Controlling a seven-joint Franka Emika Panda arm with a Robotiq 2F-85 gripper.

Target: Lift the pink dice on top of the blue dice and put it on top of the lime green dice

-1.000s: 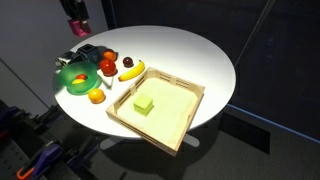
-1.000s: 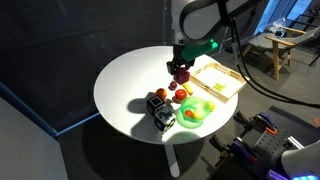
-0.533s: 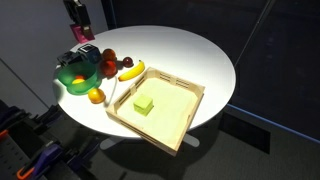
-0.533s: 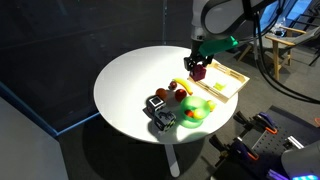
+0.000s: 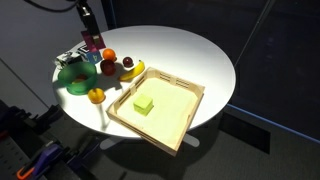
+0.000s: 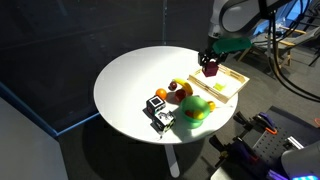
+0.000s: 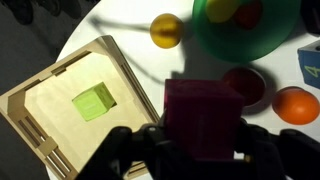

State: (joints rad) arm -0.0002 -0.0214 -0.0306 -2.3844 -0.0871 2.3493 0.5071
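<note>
Beside the tray (image 7: 55,105), the gripper (image 7: 203,150) holds the pink dice (image 7: 203,115) aloft, apparently mid-transfer; next, centre it over the green dice (image 7: 93,102) and lower.

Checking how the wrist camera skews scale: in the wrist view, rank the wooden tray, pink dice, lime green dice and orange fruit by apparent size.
1. wooden tray
2. pink dice, which looks big because it is nearest the camera
3. orange fruit and lime green dice look about alike, so they are not ranked
</note>
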